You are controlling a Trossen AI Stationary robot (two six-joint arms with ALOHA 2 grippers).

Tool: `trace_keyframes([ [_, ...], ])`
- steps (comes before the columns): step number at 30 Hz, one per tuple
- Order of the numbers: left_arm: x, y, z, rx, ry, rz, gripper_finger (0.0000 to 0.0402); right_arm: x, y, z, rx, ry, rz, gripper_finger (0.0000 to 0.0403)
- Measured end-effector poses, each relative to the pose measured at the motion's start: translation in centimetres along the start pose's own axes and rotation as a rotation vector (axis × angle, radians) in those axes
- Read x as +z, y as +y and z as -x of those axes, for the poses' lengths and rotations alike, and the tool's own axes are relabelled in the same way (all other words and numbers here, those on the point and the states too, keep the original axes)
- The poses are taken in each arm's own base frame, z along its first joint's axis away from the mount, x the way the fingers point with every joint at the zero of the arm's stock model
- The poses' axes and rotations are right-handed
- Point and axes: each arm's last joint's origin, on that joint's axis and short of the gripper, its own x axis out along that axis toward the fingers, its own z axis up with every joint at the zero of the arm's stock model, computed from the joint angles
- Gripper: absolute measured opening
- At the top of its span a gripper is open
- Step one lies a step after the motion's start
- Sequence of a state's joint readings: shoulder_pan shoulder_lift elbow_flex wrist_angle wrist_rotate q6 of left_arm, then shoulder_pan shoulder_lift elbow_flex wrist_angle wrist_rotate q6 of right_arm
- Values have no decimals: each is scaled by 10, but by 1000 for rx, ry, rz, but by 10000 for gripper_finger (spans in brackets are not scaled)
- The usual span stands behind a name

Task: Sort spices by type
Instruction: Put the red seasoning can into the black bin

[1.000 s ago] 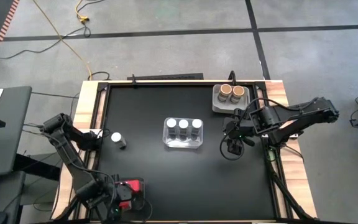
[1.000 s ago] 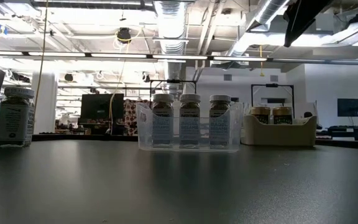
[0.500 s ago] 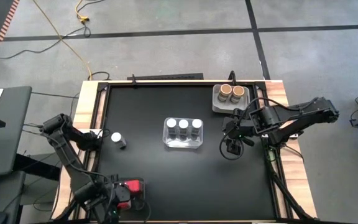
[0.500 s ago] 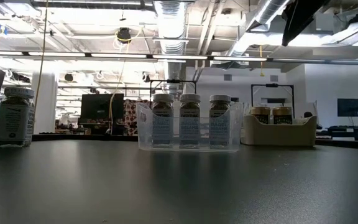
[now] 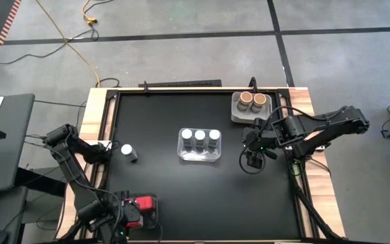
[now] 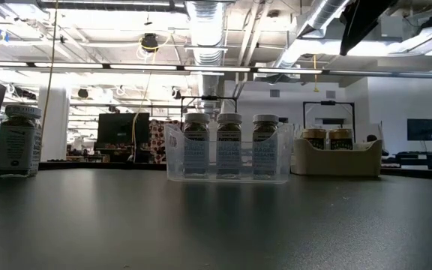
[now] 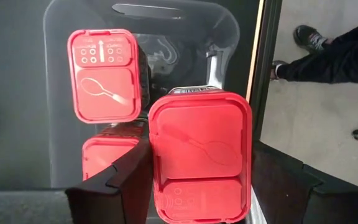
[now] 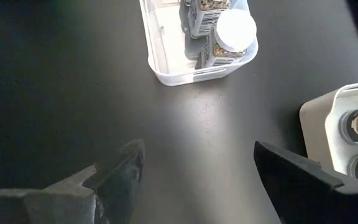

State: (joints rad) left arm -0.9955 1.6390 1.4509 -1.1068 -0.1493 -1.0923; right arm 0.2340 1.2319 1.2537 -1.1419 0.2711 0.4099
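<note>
On the black table (image 5: 181,190), the clear tray (image 5: 199,144) sits mid-table as the landmark, holding three white-lidded jars (image 5: 199,135) in a row. A fourth white-lidded jar (image 5: 128,150) stands alone well to the tray's left. Just right of the tray and farther back, the grey tray (image 5: 249,108) carries two tan-brown jars (image 5: 252,100).

The left tool (image 7: 197,180) is far toward the near-left corner from the tray, clamped on a red box (image 7: 199,155) above a dark bin (image 7: 61,93) holding another red box (image 7: 102,74); a third below is half hidden.

The right tool (image 8: 197,168) hovers just right of the tray, fingers spread, holding nothing.
</note>
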Motion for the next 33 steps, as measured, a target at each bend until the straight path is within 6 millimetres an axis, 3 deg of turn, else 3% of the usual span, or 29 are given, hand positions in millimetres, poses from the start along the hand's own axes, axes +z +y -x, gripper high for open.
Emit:
trace_keyframes([
  [9,3,-5,0,-55,-26,-16,224,0,0,0,0,-1,-1,331],
  [17,1,-15,-17,-34,53,31,224,1,0,0,1,-6,-2,331],
  [25,5,-16,0,30,3,-15,224,1,-1,-1,-3,-6,-8,331],
  [33,4,-16,-1,47,15,-42,224,3,-1,0,0,-21,-12,331],
])
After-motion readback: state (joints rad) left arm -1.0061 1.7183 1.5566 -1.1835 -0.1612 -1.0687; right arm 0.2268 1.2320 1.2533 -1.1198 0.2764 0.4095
